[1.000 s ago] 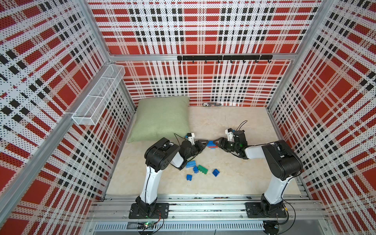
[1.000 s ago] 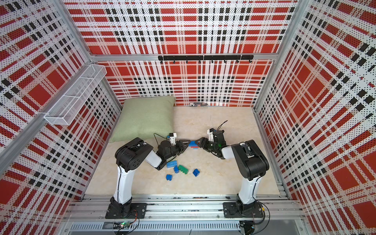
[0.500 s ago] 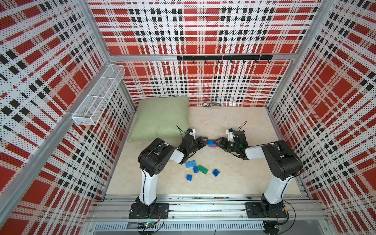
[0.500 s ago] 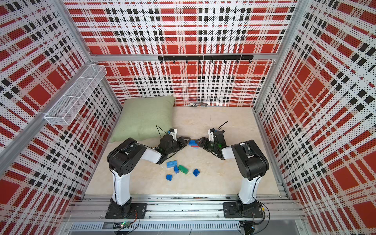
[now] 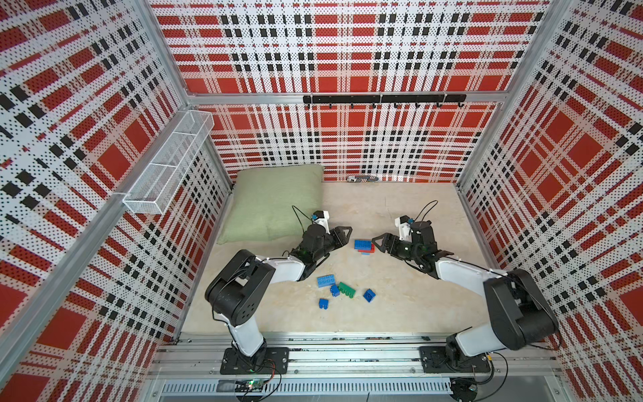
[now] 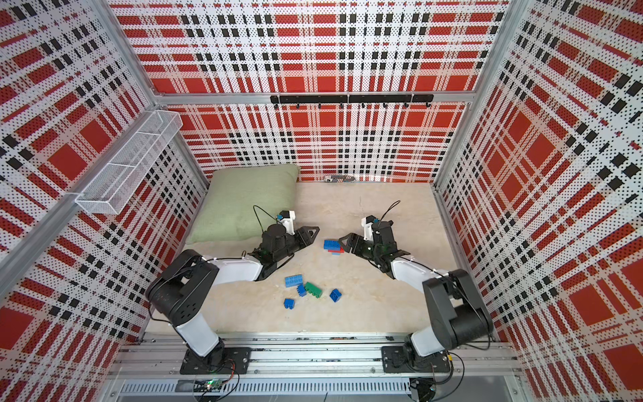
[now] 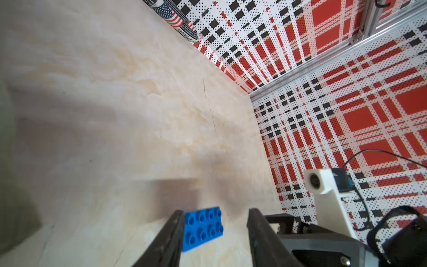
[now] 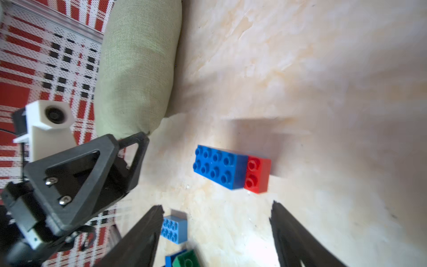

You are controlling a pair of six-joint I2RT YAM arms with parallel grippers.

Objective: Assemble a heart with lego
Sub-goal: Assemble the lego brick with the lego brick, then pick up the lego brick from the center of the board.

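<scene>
Left pincer (image 5: 342, 236) half open, right pincer (image 5: 377, 242) wide, both gripping nothing. I see the heart (image 5: 363, 245), blue brick on red, lying on the worktop (image 5: 400, 306) between them, touching neither; 5 loose lego (image 5: 326, 280) lie apart from it.

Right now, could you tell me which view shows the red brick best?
The right wrist view: the red brick is close and sharp, two studs showing, against a blue brick. Both top views show it only as a small red sliver. The left wrist view shows none of it.

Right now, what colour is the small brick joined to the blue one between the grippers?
Red. The brick shows best in the right wrist view.
</scene>
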